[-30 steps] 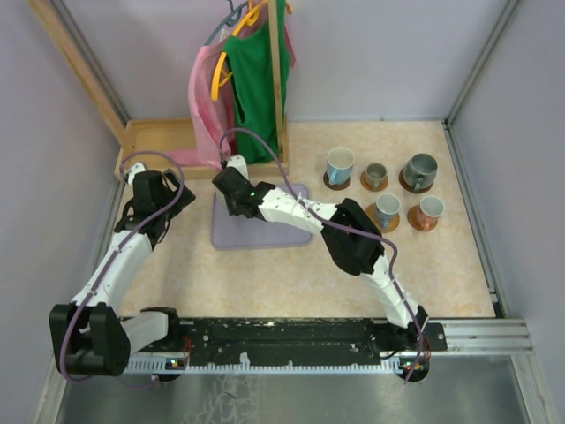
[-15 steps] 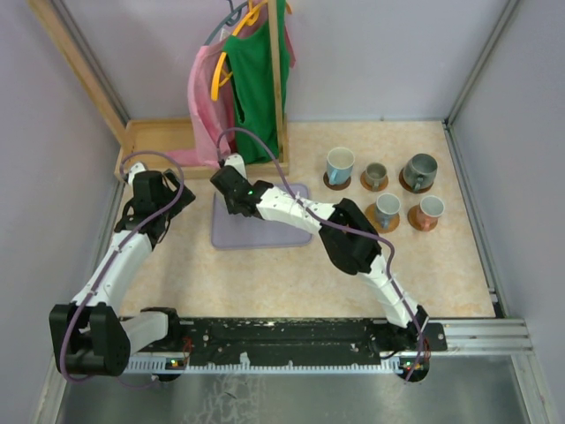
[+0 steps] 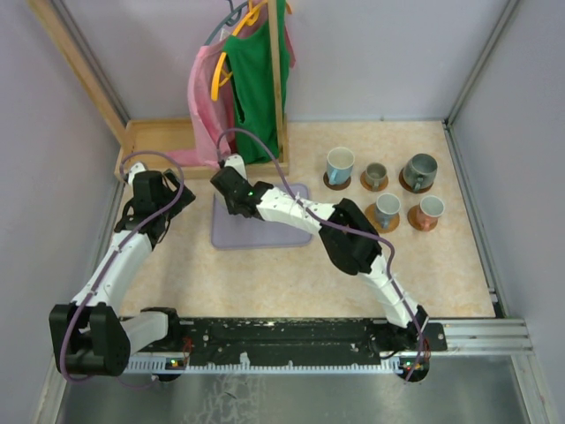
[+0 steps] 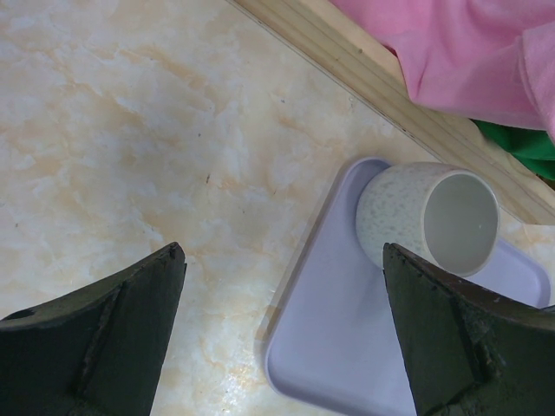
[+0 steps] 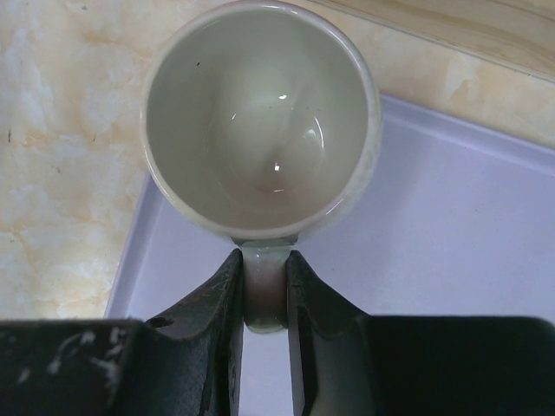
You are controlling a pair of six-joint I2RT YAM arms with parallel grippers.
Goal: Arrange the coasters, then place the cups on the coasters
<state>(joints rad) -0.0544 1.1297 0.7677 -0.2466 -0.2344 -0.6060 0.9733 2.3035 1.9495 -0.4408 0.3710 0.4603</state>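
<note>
Cup (image 5: 260, 113) on the tray (image 5: 451, 243) now has its handle pinched by the just-closed right pincer (image 5: 264, 295), seemingly ready for lifting; left pincer (image 4: 282, 260) gapes wide, empty.

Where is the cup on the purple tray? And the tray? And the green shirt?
cup (image 5: 267, 130), right wrist view, its inside bottom.
purple tray (image 4: 347, 338), left wrist view, bare floor.
green shirt (image 3: 257, 88), top view, its front.

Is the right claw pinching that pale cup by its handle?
Yes: the right wrist view shows the right gripper with its two fingers pressed against either side of the handle of the pale cup.
</note>
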